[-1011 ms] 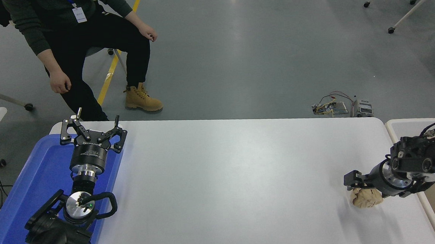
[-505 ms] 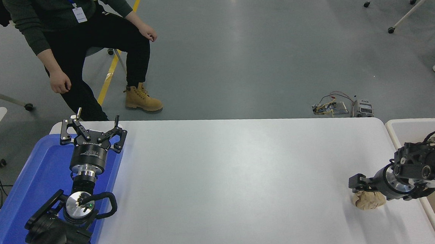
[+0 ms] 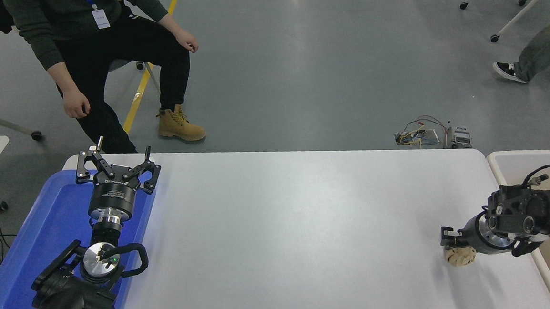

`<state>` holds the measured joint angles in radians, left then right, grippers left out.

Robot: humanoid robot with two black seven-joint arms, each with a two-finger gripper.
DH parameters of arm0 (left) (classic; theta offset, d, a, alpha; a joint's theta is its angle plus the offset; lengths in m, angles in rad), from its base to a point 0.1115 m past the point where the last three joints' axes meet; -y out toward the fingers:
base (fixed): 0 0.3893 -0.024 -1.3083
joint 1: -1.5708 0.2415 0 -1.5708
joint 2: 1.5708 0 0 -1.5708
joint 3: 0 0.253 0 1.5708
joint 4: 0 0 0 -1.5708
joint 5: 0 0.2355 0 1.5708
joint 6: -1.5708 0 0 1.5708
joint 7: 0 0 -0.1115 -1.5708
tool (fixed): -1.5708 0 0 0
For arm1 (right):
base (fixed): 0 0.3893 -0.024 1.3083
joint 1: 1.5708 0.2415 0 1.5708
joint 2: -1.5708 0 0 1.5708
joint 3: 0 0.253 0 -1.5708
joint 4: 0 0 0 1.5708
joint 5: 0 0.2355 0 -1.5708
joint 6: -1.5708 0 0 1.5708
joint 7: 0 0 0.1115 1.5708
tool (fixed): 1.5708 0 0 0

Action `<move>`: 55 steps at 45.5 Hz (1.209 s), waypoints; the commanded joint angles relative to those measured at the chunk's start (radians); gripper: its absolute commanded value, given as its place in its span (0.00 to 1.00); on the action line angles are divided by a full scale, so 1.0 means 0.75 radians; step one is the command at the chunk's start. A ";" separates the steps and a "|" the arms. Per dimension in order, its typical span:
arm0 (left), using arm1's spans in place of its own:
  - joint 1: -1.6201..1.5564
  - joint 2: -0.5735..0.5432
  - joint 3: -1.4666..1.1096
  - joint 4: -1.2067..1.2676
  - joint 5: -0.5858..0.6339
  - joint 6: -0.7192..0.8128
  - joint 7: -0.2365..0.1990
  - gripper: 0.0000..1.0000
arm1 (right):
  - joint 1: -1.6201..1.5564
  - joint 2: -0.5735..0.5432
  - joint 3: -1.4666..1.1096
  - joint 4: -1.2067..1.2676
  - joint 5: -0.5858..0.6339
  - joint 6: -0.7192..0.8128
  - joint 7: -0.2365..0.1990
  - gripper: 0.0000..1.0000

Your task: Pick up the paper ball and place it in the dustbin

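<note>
The paper ball (image 3: 460, 257), a tan crumpled lump, lies on the white table (image 3: 298, 220) near its right edge. My right gripper (image 3: 454, 245) comes in from the right edge and sits low right over the ball, covering its upper part; its grip is hidden by its own body. The dustbin (image 3: 495, 166), with a white rounded rim and beige inside, stands just past the table's right edge, under my right arm. My left gripper (image 3: 116, 168) is parked open and empty over the blue tray at the lower left.
A shallow blue tray (image 3: 46, 235) lies at the table's left. A person sits beyond the far left corner, one hand (image 3: 75, 104) hanging down. Loose electronics (image 3: 429, 136) lie on the floor behind the table. Another person's legs (image 3: 531, 57) show at the top right.
My right gripper has dropped lower onto the paper ball, and less of the ball shows now. The ball stays on the table. A person's legs have moved in at the top right.
</note>
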<state>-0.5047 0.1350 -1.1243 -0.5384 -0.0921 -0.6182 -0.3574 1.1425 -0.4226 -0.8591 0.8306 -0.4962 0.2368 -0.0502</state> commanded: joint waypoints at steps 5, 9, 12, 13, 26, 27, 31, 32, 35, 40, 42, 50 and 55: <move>0.000 0.000 0.000 0.000 0.000 0.000 0.000 1.00 | 0.321 -0.162 -0.153 0.283 -0.079 -0.005 0.016 0.00; 0.000 0.000 0.002 0.000 0.000 0.000 0.000 1.00 | 0.501 -0.214 -0.237 0.428 -0.120 0.005 0.016 0.00; 0.000 0.000 0.002 0.000 0.000 0.000 0.000 1.00 | 0.638 -0.252 -0.296 0.537 -0.132 0.022 0.016 0.00; 0.000 0.000 0.002 0.000 0.000 0.000 0.000 1.00 | 0.685 -0.263 -0.315 0.573 -0.132 0.034 0.016 0.00; 0.000 0.000 0.000 0.000 0.000 0.000 0.000 1.00 | 1.229 -0.289 -0.464 0.744 -0.128 0.316 0.016 0.00; 0.000 0.000 0.000 0.000 0.000 0.000 0.000 1.00 | 1.260 -0.289 -0.464 0.744 -0.128 0.341 0.016 0.00; 0.000 0.000 0.002 0.000 0.000 0.000 0.000 1.00 | 1.373 -0.300 -0.466 0.744 -0.128 0.449 0.016 0.00; 0.000 0.000 0.000 0.000 0.000 0.000 0.000 1.00 | 1.393 -0.300 -0.468 0.744 -0.130 0.472 0.016 0.00; 0.000 0.000 0.000 0.000 0.000 0.000 0.000 1.00 | 1.444 -0.298 -0.470 0.742 -0.132 0.517 0.016 0.00; 0.000 0.000 0.000 0.000 0.000 0.000 0.000 1.00 | 1.542 -0.293 -0.519 0.742 -0.132 0.574 0.016 0.00; 0.000 0.000 0.000 0.000 0.000 0.000 0.000 1.00 | 1.565 -0.293 -0.526 0.742 -0.132 0.592 0.016 0.00; 0.000 0.000 0.002 0.000 0.000 0.000 0.000 1.00 | 1.602 -0.300 -0.528 0.742 -0.150 0.627 0.016 0.00; 0.000 0.000 0.000 0.000 0.000 0.000 0.000 1.00 | 1.598 -0.300 -0.526 0.742 -0.163 0.625 0.016 0.00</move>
<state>-0.5047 0.1349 -1.1239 -0.5384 -0.0921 -0.6182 -0.3574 2.2858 -0.6439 -1.2407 1.3812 -0.6023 0.6652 -0.0383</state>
